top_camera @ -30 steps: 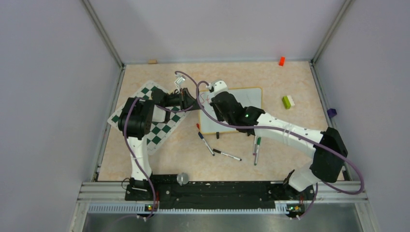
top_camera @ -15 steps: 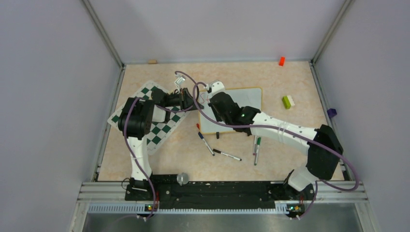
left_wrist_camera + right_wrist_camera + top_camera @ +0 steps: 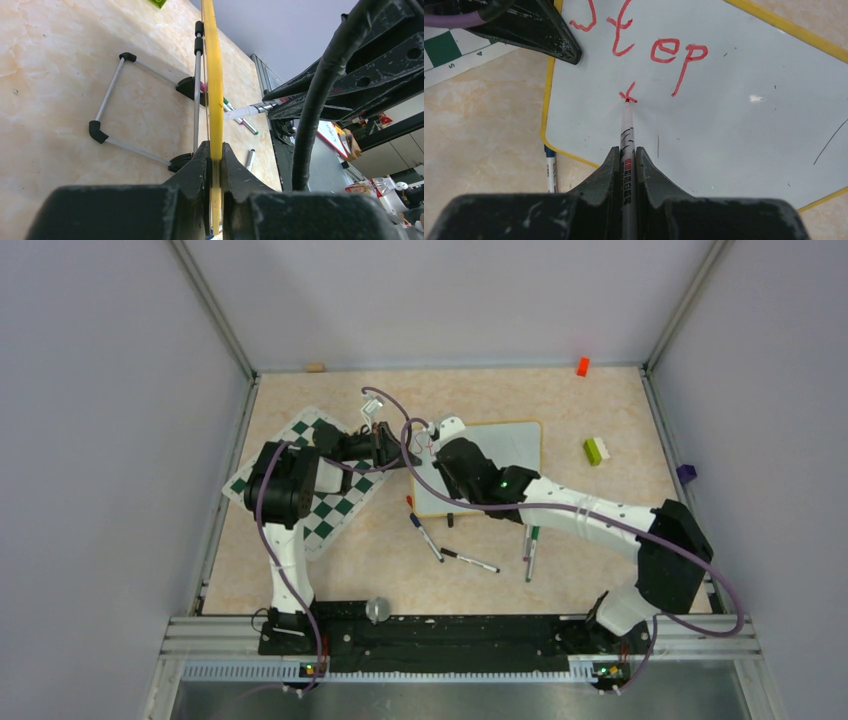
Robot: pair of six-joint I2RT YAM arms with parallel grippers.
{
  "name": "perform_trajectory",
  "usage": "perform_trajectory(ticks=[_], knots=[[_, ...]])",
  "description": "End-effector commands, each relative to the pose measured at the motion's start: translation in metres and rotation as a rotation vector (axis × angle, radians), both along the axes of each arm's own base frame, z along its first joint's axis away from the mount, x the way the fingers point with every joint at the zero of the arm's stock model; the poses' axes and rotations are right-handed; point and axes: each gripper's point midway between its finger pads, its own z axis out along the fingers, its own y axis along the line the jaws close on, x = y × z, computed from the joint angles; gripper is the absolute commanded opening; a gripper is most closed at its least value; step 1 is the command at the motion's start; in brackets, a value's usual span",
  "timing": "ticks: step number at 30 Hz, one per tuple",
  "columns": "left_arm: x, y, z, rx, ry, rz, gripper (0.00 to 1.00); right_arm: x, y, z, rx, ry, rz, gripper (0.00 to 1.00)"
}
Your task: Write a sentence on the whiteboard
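The whiteboard stands tilted at mid-table, with a thin yellow frame. In the right wrist view its face carries the sentence's first red word, "Step", with a small red cross stroke below it. My right gripper is shut on a red marker whose tip touches the board at that stroke. My left gripper is shut on the board's yellow edge and holds it. From above, the left gripper is at the board's left edge and the right gripper is over its left part.
A green-and-white chessboard mat lies under the left arm. Several loose markers lie in front of the board. A green-and-white block, an orange block and a purple object sit to the right. The board's wire stand rests behind it.
My right gripper with the marker has shifted slightly over the board's left part. The left arm and the board have not moved.
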Motion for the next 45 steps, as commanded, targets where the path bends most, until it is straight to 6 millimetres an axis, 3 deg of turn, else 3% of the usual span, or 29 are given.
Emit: perform_trajectory(ticks=[1, 9, 22, 31, 45], knots=[[-0.001, -0.002, 0.024, -0.026, -0.147, -0.009, 0.0, -0.006, -0.006, 0.002, 0.028, 0.004, -0.003, 0.0], [-0.001, -0.002, 0.024, -0.026, -0.149, -0.009, 0.0, -0.012, -0.017, -0.003, 0.006, 0.009, -0.012, 0.0], [-0.002, -0.002, 0.024, -0.025, -0.149, -0.011, 0.0, 0.004, -0.016, 0.025, 0.029, -0.054, -0.054, 0.0], [-0.001, -0.002, 0.024, -0.026, -0.151, -0.009, 0.0, 0.002, -0.016, 0.04, 0.07, -0.075, -0.045, 0.0], [-0.002, -0.002, 0.025, -0.026, -0.151, -0.009, 0.0, 0.011, -0.018, 0.025, 0.038, -0.055, -0.063, 0.0]])
